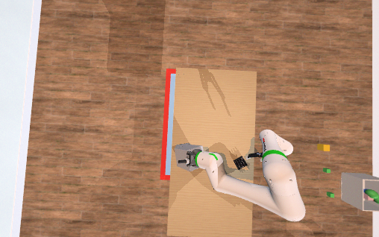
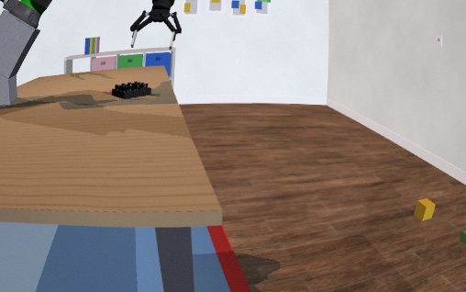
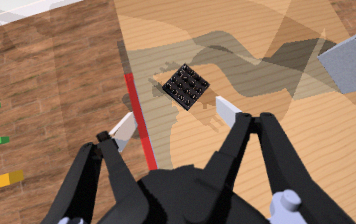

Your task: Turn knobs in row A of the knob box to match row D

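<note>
The knob box (image 1: 240, 162) (image 2: 131, 90) (image 3: 186, 86) is small and black and stands on the table (image 1: 231, 89) (image 2: 101, 174), near one long edge. Its knobs stand up in a grid of rows. The wrist view shows it turned like a diamond, beyond the fingertips. The white lines, the marks, the printed names and the socket are too small to tell. My gripper (image 1: 248, 156) (image 2: 152, 45) (image 3: 174, 111) is open and empty, high above the table. It points down, beside the box in the top view. No finger touches the box.
The arm's grey pedestal (image 1: 183, 152) (image 2: 16, 46) (image 3: 342, 65) stands on the table, away from the box. The arm's upper link (image 1: 244, 187) reaches out past the box in the top view. A grey bin (image 1: 351, 190) and a yellow block (image 1: 324, 147) (image 2: 425, 209) are off the table.
</note>
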`<state>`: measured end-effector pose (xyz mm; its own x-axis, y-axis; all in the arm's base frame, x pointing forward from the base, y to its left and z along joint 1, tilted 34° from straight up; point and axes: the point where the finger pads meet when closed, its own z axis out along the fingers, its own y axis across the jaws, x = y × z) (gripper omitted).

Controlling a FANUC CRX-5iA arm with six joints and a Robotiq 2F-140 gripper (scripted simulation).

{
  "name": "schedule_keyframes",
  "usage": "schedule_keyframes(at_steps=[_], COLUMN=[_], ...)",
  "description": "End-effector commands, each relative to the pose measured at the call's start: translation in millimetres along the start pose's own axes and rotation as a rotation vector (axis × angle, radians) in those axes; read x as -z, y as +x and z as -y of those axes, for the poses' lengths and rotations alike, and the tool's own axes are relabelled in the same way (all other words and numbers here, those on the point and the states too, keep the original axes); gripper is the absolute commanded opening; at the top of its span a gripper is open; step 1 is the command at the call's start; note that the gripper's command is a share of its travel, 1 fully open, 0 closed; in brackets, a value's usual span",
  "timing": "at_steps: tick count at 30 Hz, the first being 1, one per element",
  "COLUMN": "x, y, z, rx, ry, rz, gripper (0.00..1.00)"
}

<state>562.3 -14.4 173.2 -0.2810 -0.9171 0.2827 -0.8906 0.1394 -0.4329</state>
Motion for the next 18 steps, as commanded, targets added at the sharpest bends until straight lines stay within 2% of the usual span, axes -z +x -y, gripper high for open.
schedule_keyframes(at_steps=[1,3,5,6,18], x=[-14.2,-18.3,-18.3,-23.7,-40.4], y=[21.2,30.4,30.4,43.3,81.9], z=[35.6,48.6,48.6,65.9,112.1], rx=[0.114,0.169,0.169,0.253,0.595], ry=[0.086,0.119,0.119,0.164,0.302], rz=[0.002,-0.004,-0.004,-0.015,-0.068], gripper=[1.0,1.0,1.0,1.0,1.0])
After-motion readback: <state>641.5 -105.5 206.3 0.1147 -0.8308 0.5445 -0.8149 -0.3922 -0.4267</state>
